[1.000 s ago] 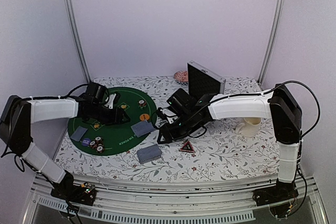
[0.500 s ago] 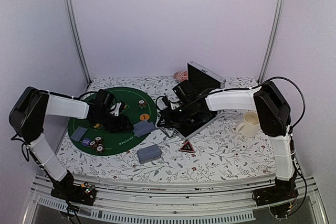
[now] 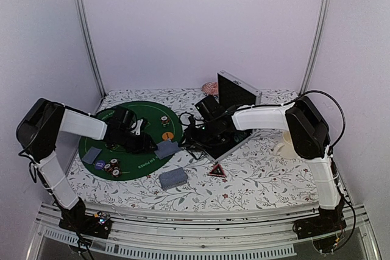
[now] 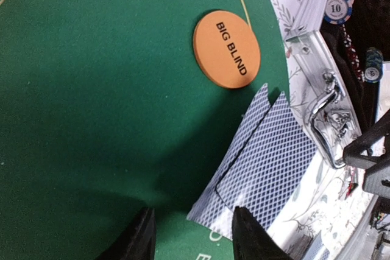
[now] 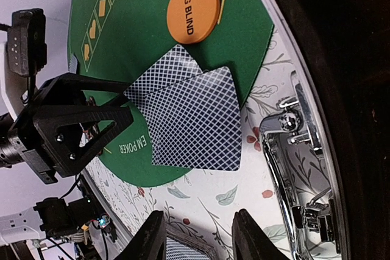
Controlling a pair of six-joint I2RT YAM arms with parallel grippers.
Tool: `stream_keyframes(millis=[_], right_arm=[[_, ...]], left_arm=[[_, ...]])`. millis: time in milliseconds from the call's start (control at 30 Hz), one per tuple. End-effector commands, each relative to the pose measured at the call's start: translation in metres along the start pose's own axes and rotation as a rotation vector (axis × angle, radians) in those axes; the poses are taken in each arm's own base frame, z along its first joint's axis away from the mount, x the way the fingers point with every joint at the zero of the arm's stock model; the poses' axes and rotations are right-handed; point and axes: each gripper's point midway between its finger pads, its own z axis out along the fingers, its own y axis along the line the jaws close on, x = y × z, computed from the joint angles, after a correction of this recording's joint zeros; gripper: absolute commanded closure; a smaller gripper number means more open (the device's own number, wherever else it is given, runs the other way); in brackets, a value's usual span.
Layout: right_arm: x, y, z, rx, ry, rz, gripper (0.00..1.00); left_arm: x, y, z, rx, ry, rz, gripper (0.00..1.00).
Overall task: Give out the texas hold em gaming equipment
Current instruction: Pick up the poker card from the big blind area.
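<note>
We read "BIG BLIND" in black on the one orange round button [image 4: 226,49], which lies flat on the green round mat [image 3: 125,150] near its right edge. The mat carries white lettering ending in "EM POKER" along its rim, plus yellow heart and diamond marks. Just beside the button lie two grey-blue-backed cards [image 5: 192,120], one overlapping the other, half on the mat and half on the flowered surface [image 3: 268,181]. We count one more flat card or pair [image 3: 91,154] at the mat's left and one stacked deck [image 3: 173,178] off the mat near the front. A small stack of chips [image 3: 164,121] sits at the far side of the mat, and a cluster of about four striped chips [image 3: 110,167] lies at its near left. The silver case [image 3: 239,92] stands open with its lid up. Inside the black lining we see stacks of chips, one marked "10" [image 4: 337,5]. The left jaws hover low over the mat beside the two cards, moderately parted, their black fingers [image 4: 141,237] gripping nothing. The right jaws face them from the case side, likewise parted and empty. A cream mug [image 3: 287,145] stands right of the case.
</note>
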Motion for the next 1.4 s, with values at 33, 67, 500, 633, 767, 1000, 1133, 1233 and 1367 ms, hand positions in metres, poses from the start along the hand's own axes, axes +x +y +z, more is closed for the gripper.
stream_keyframes(millis=[33, 67, 500, 633, 767, 1000, 1133, 1233, 1367], right_arm=[[-0.006, -0.003, 0.006, 0.018, -0.014, 0.065, 0.62], [-0.005, -0.003, 0.005, 0.018, -0.015, 0.071, 0.62], [-0.002, -0.003, 0.005, 0.011, -0.013, 0.078, 0.63], [-0.001, -0.002, 0.005, 0.007, -0.011, 0.068, 0.63], [0.000, -0.001, 0.005, 0.001, -0.005, 0.063, 0.63], [0.003, 0.001, 0.005, -0.014, 0.011, 0.051, 0.63], [0.004, 0.002, 0.005, -0.022, 0.017, 0.040, 0.63], [0.005, 0.003, 0.004, -0.027, 0.017, 0.032, 0.63], [0.005, 0.003, 0.004, -0.034, 0.021, 0.023, 0.63]], left_arm=[[0.000, 0.000, 0.009, 0.041, -0.004, 0.002, 0.58], [-0.001, 0.001, 0.009, 0.035, -0.006, 0.005, 0.60], [-0.012, 0.001, 0.001, 0.030, -0.045, 0.019, 0.89], [-0.014, 0.001, -0.002, 0.023, -0.054, 0.030, 0.98], [-0.016, -0.001, -0.006, 0.022, -0.054, 0.037, 1.00], [-0.022, -0.008, -0.019, 0.020, -0.060, 0.061, 1.00], [-0.020, -0.013, -0.027, 0.022, -0.037, 0.082, 1.00], [-0.018, -0.012, -0.032, -0.006, -0.001, 0.107, 1.00], [-0.020, -0.010, -0.040, -0.059, 0.028, 0.159, 1.00]])
